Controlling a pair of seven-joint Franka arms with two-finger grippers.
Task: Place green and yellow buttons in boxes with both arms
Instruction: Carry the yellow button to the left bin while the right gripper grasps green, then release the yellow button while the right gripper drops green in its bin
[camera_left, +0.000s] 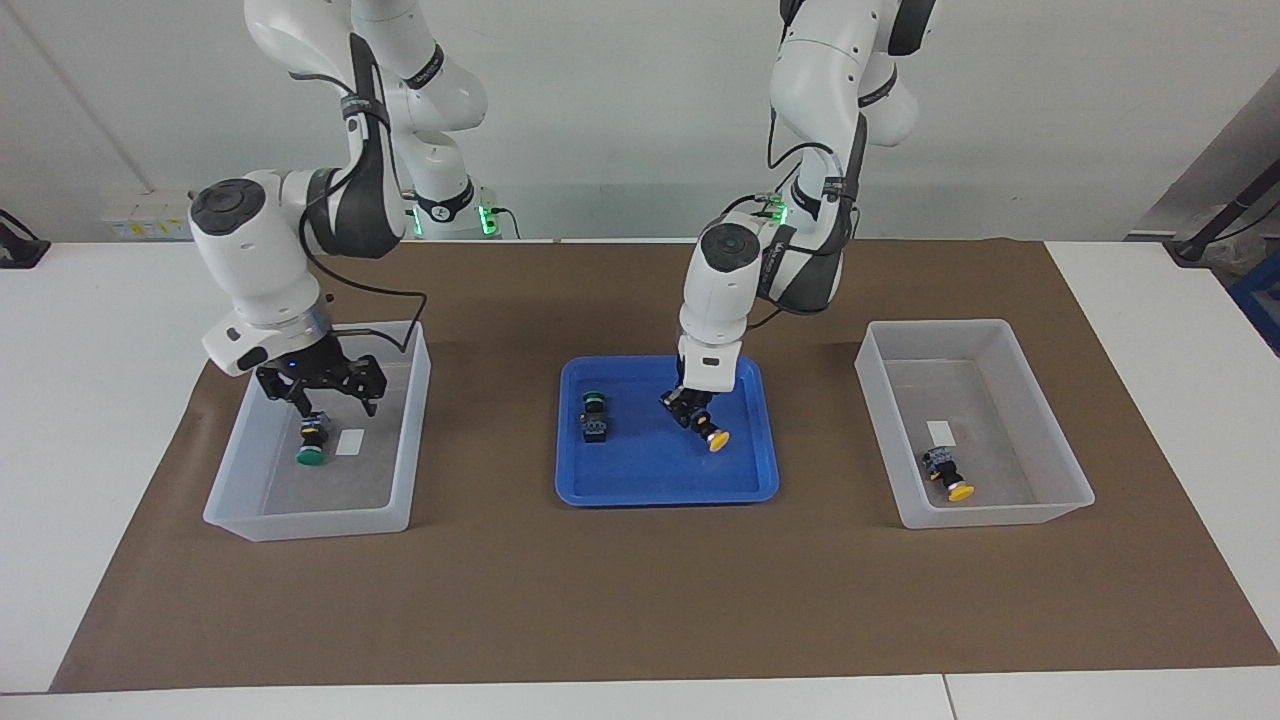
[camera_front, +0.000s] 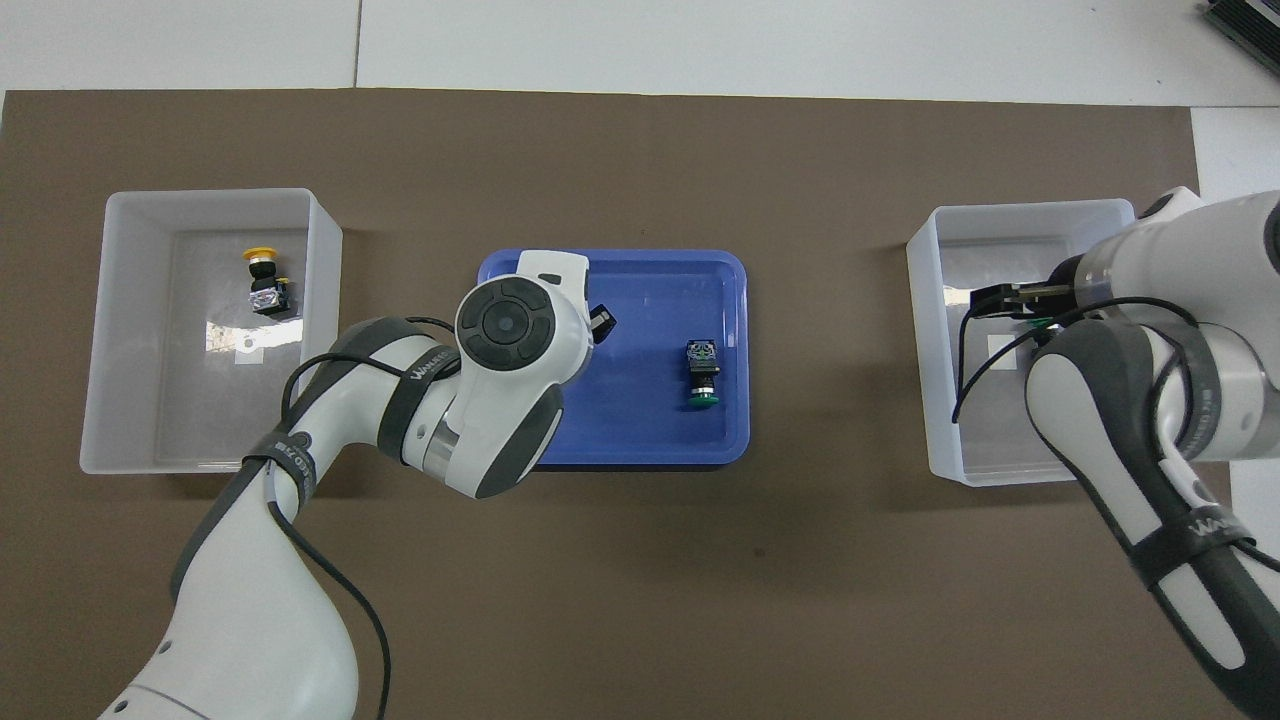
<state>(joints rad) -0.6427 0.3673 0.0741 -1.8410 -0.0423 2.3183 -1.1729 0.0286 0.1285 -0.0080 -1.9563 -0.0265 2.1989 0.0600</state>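
yellow is half sorted: one yellow-capped button (camera_left: 948, 476) already lies in the box at my left arm's end (camera_left: 1040, 400), just beside its white label. the other yellow button (camera_left: 708, 432) is down in the blue tray (camera_left: 600, 490), and my left gripper (camera_left: 692, 408) is right at it, fingers either side of its dark body. i judge them closed on it, though i can't say it has left the tray floor.

green is at the same stage. one green button (camera_left: 312, 445) sits in the box at my right arm's end (camera_left: 410, 440), beside that box's label, cap toward the facing camera. my right gripper (camera_left: 322, 392) hangs just over it with the fingers spread and nothing between them, so i read that one as delivered. the last green button (camera_left: 594, 415) lies untouched in the tray, toward the right arm's end of it.

so two of four are boxed, one is in my grasp, one waits.

from overhead my own left wrist covers the yellow button and the fingertips on it, and my right forearm hides most of the green one in its box. whether that green button rests flat or tipped i can't tell.
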